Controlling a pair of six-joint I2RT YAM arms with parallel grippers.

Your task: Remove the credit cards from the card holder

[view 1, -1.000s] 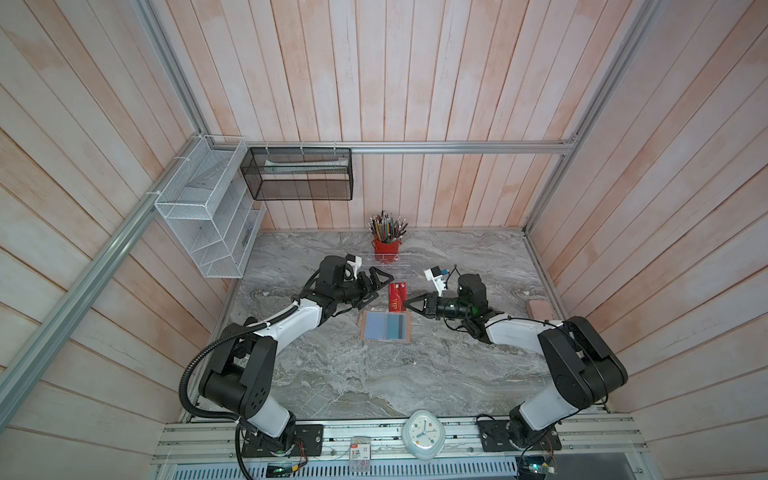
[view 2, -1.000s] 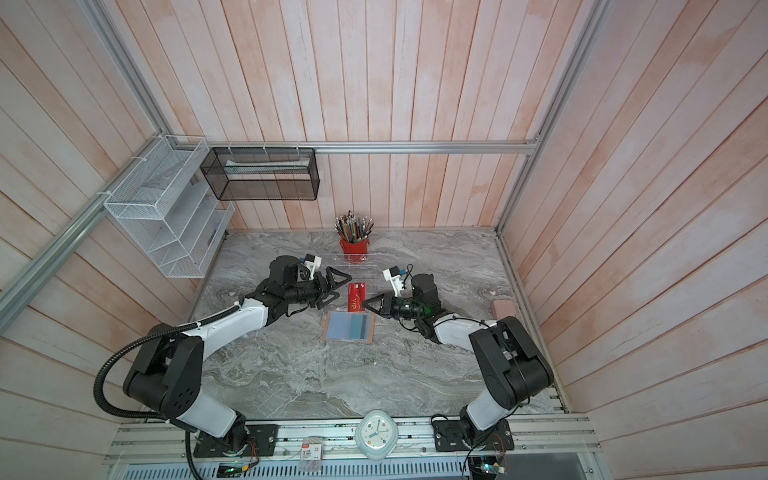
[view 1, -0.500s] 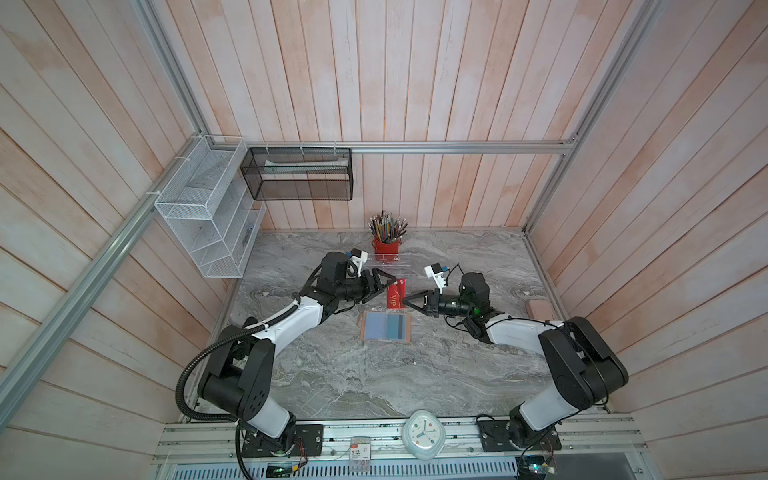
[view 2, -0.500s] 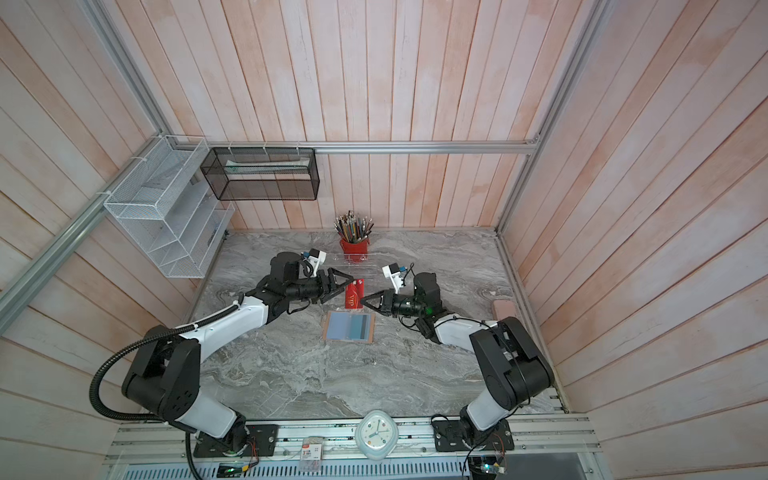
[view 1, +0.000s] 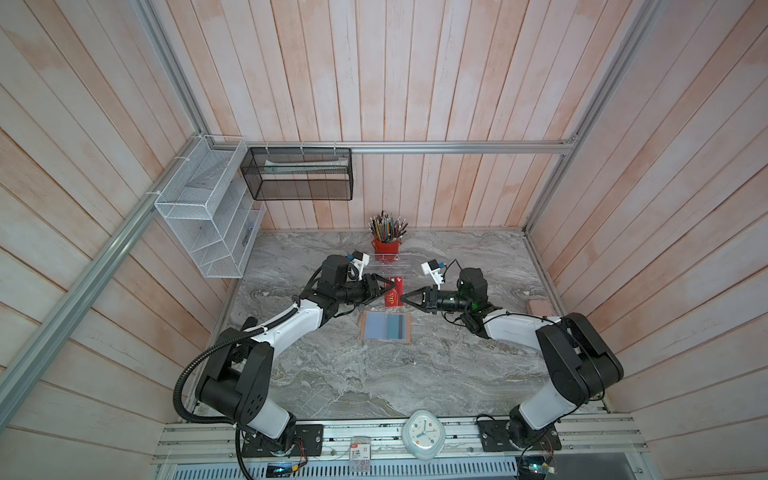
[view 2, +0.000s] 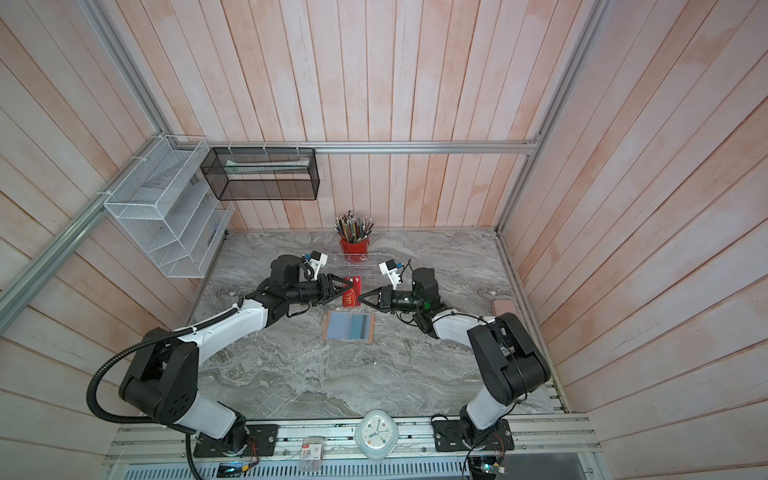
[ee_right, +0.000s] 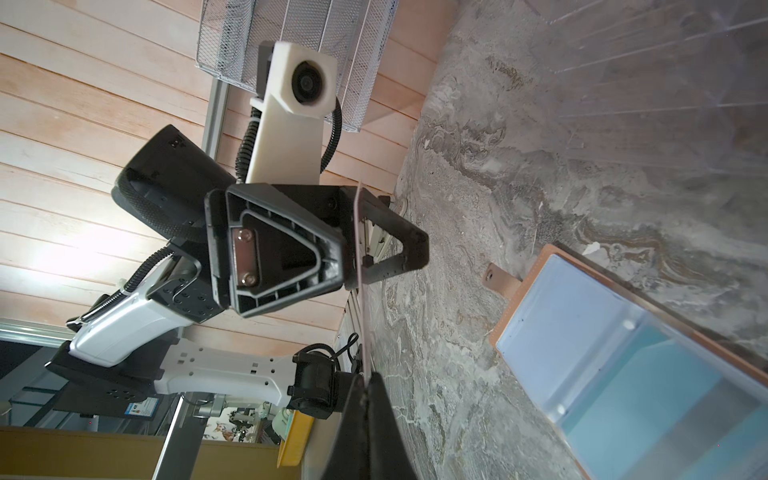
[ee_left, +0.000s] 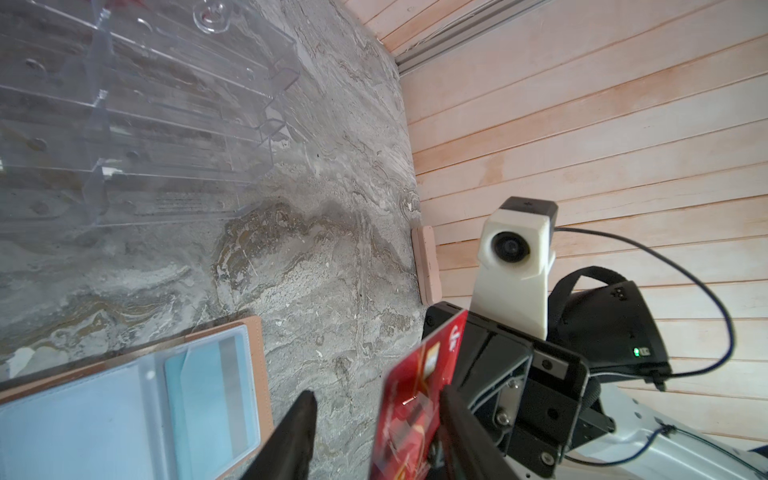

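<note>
Red VIP card w/ gold lettering is up in the air, on edge, above the grey marble table and just behind the card holder, i.e. on the back-wall side, not touching it.

The right gripper has its fingertips pinched tight on one end of the card's thin edge; no gap btwn the jaws in the right wrist view.

The left gripper comes in from the opposite side. Its jaws are partly apart and straddle the card's other end. In the left wrist view the card lies against one finger, w/ bare marble showing btwn it and the other finger, so no clamp there.

In both top views the two grippers meet tip to tip at the card.

The holder lies open and flat at mid-table, tan rim around pale blue sleeves, strap tab sticking out of one side. A teal-blue card sits inside one sleeve w/ a grey band beside it; whether that band is a separate card, can't tell.

Clear acrylic rack stands further back, w/ a red pencil cup behind it. A small pink block lies at the table's right edge.
</note>
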